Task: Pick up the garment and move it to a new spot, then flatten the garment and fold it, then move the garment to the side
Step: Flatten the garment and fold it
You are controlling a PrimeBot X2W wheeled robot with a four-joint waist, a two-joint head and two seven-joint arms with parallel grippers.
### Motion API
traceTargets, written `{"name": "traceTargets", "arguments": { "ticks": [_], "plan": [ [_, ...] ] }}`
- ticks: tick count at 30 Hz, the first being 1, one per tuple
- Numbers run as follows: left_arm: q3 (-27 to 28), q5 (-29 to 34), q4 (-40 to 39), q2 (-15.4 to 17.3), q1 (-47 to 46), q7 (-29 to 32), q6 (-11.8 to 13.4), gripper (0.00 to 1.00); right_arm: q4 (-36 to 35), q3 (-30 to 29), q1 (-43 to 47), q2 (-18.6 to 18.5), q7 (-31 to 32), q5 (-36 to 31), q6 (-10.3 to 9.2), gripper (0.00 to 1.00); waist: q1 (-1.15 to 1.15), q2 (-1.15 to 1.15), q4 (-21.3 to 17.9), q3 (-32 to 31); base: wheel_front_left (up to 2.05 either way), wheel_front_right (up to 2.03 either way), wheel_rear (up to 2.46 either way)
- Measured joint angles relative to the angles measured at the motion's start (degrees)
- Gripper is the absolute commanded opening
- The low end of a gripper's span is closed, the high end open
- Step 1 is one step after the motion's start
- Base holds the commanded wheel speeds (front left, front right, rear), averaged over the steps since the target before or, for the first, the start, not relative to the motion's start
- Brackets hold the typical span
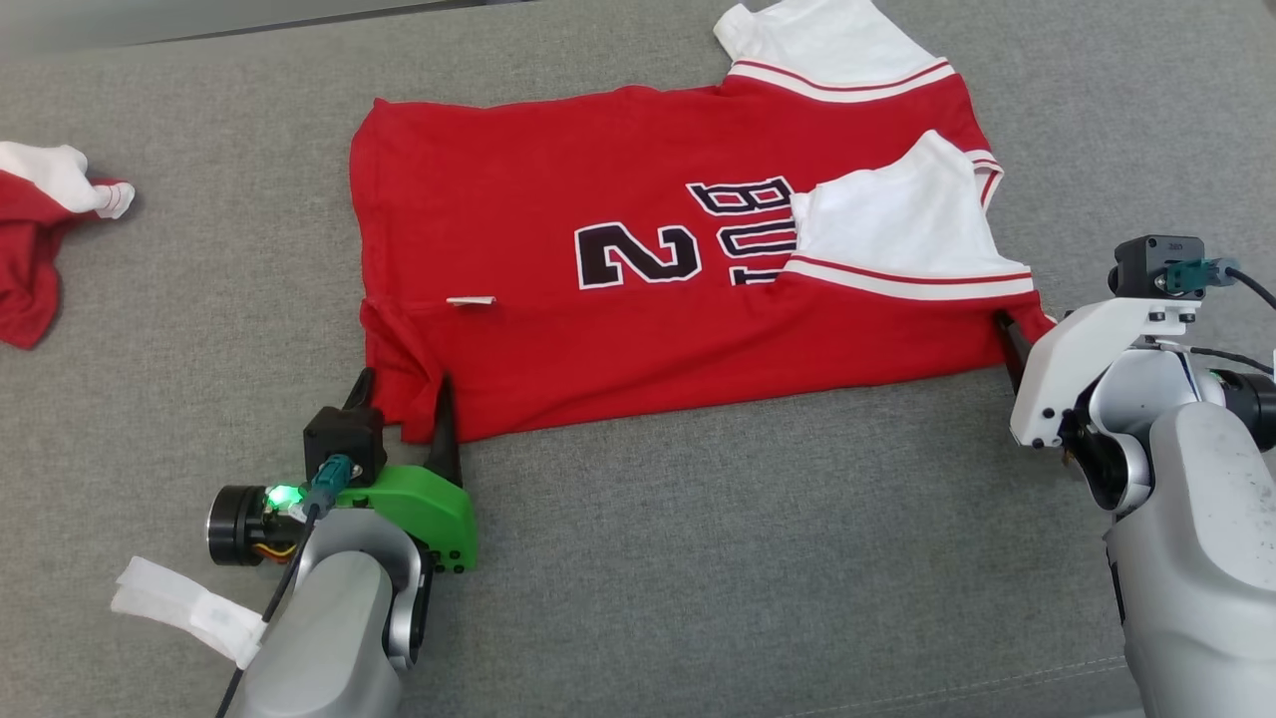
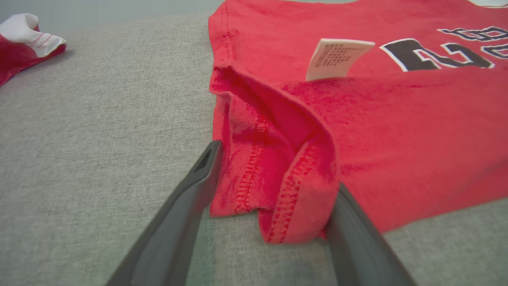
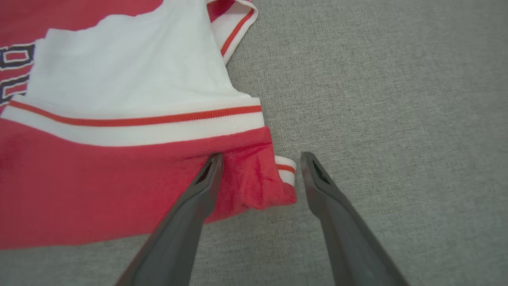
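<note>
Head view: the red jersey lies spread on the grey fabric surface, ahead of both claws, with 1 white sleeve folded onto its chest. The left claw is spread wide, its 2 fingers straddling the jersey's hem corner. Only 1 finger of the right claw shows, at the jersey's shoulder corner. Far out to the left claw's left, well apart, lies a second red-and-white garment. A small white label sits just ahead of the left claw.

Left wrist view: the left claw is open, a bunched fold of hem between its fingers, unpinched. The label stands up beyond it.

Right wrist view: the right claw is open too. Its left finger rests over red cloth, its right finger over bare grey surface, and the striped sleeve-band corner lies between them.
</note>
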Motion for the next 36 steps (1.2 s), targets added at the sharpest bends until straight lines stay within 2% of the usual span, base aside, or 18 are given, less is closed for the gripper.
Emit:
{"name": "traceTargets", "arguments": {
  "ticks": [11,12,13,14,15,18,25,31,36],
  "plan": [
    [1.86,-2.38,1.63,0.11,-0.22,-0.69,0.29,1.00,2.69,-0.64,-0.26,0.34,1.57,0.85,0.00,1.00,0.00,0.00,0.43,0.76,0.00,0.00,0.00],
    [2.04,-2.98,1.79,0.09,-0.22,-0.63,0.15,1.00,2.80,-0.59,-0.34,0.37,1.68,1.04,0.00,0.65,0.00,0.00,0.39,0.79,0.00,0.00,0.00],
    [2.20,-3.39,2.02,0.07,-0.23,-0.37,-0.23,0.84,2.85,-0.57,-0.36,0.37,1.87,1.12,0.00,0.28,0.00,0.00,0.35,0.82,0.00,0.00,0.00],
    [2.29,-3.77,2.22,0.07,-0.23,0.07,-0.64,0.12,2.94,-0.52,-0.41,0.41,1.89,1.22,0.01,0.00,0.00,0.00,0.32,0.85,0.00,0.00,0.00],
    [2.40,-4.15,2.50,0.05,-0.29,0.36,-1.16,0.00,3.11,-0.38,-0.47,0.43,2.10,1.55,0.02,0.00,0.00,0.00,0.30,0.84,0.00,0.00,0.00],
    [2.44,-5.77,3.26,-0.19,-0.44,1.03,-2.77,0.00,3.22,-0.14,-0.50,0.82,1.87,2.11,0.11,0.00,0.00,0.00,0.30,0.60,0.00,0.00,0.00],
    [2.79,-8.12,3.94,-0.80,1.79,1.46,-4.64,0.00,1.58,-0.76,2.26,0.25,0.74,3.31,0.10,0.00,0.00,0.00,0.67,-1.95,0.00,0.00,0.00],
    [2.83,-9.60,0.81,-0.68,7.93,1.54,-4.79,0.00,-2.75,-1.40,7.44,0.07,1.48,4.64,0.10,0.00,0.00,0.00,1.15,-5.29,0.00,0.00,0.00],
    [2.71,-10.35,-4.30,-0.19,14.19,2.77,-3.94,0.00,-7.68,-2.41,13.28,0.26,3.99,5.41,0.10,0.00,0.00,0.00,1.63,-8.01,0.00,0.00,0.00]
  ]
}}
